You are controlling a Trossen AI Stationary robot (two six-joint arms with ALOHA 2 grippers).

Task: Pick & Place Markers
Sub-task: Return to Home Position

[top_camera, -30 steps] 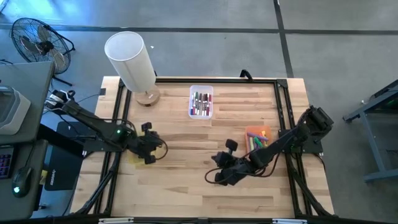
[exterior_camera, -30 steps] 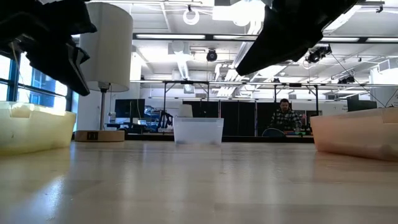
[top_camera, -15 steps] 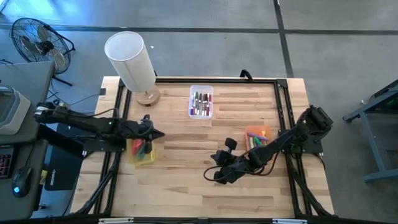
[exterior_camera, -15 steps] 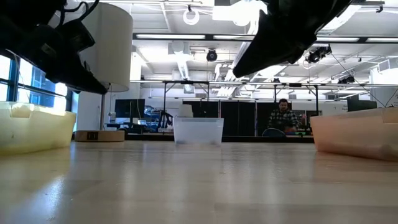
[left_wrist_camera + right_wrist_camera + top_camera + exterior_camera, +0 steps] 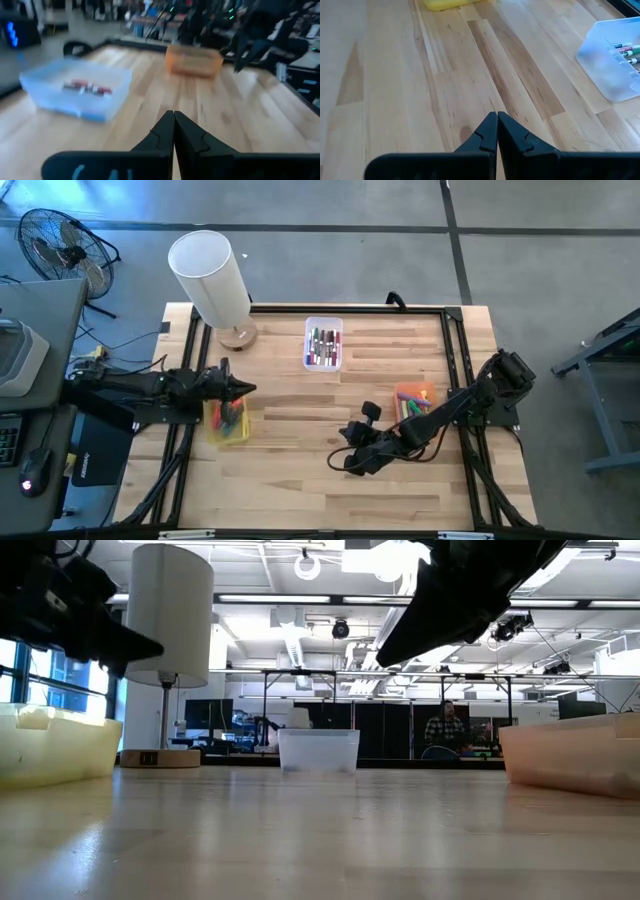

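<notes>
Pale wood counter (image 5: 290,490) is backed by a bright workshop.
The left tool (image 5: 247,389) and right tool (image 5: 338,463) are pressed together over it.

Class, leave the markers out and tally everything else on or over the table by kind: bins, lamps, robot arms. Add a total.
Bins: 3 (yellow bin, clear bin, orange bin)
Lamp: 1
Arms: 2 (left arm, right arm)
Total: 6

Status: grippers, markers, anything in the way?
Left gripper shut, empty, by yellow bin. Right gripper shut, empty, mid-table. Markers lie in yellow bin, clear bin, orange bin. Lamp clear of both.
</notes>
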